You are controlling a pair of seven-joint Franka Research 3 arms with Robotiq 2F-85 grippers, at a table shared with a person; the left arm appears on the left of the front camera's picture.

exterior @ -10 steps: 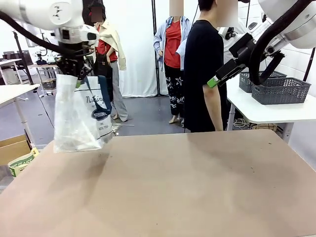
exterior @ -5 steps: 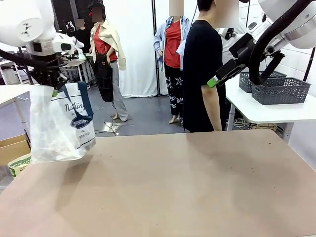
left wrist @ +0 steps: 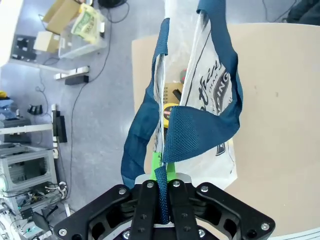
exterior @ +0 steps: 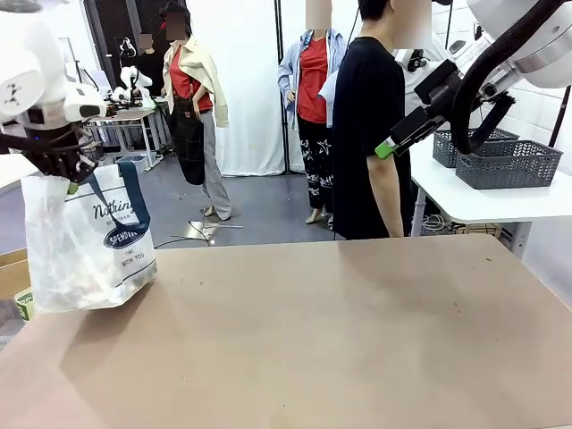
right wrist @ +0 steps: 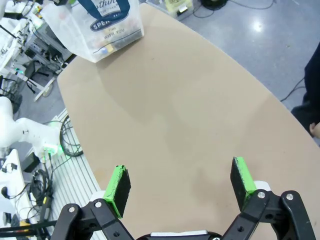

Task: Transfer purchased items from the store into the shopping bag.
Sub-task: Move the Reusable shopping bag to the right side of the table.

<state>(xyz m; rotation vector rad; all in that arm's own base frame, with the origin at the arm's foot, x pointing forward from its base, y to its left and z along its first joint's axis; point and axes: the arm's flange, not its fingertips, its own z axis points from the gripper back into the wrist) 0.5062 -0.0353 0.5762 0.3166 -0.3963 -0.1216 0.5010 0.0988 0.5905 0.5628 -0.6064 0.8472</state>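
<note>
Carried leftward, shopping bag [exterior: 85, 237] now hangs at counter's [exterior: 340, 340] left edge, navy handle [left wrist: 165, 200] clamped in left gripper [exterior: 63, 170]; right gripper [right wrist: 180, 186] gapes, empty; transfer apparently complete; next, set bag down and release

The shopping bag [right wrist: 100, 22] is cut off by the top edge; its contents blur.

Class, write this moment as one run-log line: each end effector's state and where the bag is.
left end effector: shut on shopping bag handle | bag: hanging at table's left edge | right end effector: open, raised, holding nothing
</note>
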